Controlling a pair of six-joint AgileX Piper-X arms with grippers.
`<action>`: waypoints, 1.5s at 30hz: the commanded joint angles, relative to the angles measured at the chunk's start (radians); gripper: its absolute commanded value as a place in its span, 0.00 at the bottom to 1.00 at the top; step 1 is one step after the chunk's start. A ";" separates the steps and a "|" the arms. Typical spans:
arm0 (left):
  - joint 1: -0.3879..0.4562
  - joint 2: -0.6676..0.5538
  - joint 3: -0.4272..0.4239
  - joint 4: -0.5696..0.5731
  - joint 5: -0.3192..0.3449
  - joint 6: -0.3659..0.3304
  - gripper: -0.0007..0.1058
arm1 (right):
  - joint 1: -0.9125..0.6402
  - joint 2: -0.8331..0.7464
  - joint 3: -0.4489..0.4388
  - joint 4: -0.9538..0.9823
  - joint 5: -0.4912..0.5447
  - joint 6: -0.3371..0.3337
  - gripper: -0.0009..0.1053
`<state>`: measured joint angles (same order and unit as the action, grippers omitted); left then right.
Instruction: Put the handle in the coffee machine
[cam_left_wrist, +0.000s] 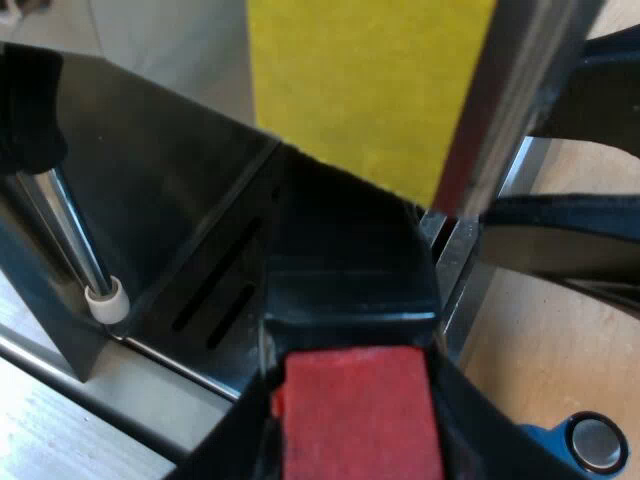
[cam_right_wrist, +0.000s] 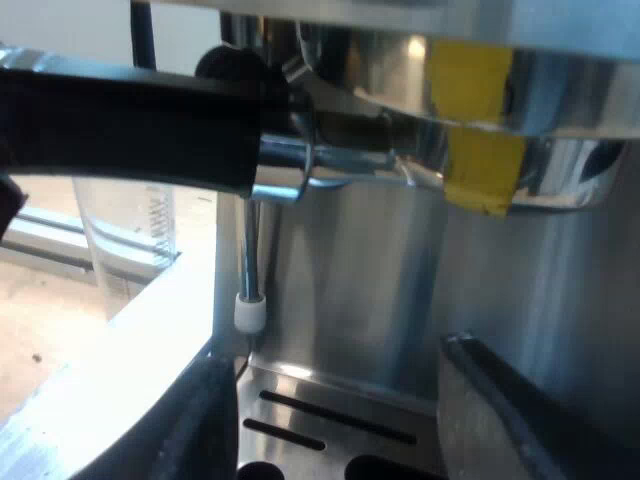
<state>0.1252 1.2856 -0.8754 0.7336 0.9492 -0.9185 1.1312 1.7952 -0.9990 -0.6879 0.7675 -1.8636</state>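
Left hand (cam_left_wrist: 358, 420) clamps the red end of the handle (cam_left_wrist: 345, 290) | right hand (cam_right_wrist: 340, 440) spread wide, empty, over the drip tray (cam_right_wrist: 330, 405) | handle's metal head (cam_right_wrist: 340, 160) sits up at the coffee machine (cam_right_wrist: 360, 300) collar, lock looks unfinished | risk: twisting off-level could jam it or slip the grip; steam pipe (cam_right_wrist: 247, 270) is close.

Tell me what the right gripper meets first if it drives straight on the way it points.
Most likely the espresso machine's steel front wall, just above the drip tray. The right gripper is open with nothing between its fingers; the handle passes above that line. Depth is unclear.
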 joint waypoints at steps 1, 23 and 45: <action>-0.002 -0.029 -0.026 -0.064 0.239 0.011 0.01 | -0.009 0.000 -0.002 -0.026 -0.007 -0.025 0.41; -0.002 -0.029 -0.026 -0.057 0.239 0.011 0.01 | -0.114 0.083 -0.002 -0.208 -0.029 0.054 0.25; -0.002 -0.026 -0.026 -0.055 0.239 0.011 0.01 | -0.131 0.199 -0.131 -0.372 0.059 -0.014 0.25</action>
<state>0.1252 1.2856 -0.8754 0.7336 0.9533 -0.9160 1.0059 2.0037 -1.1191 -1.0213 0.8142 -1.8685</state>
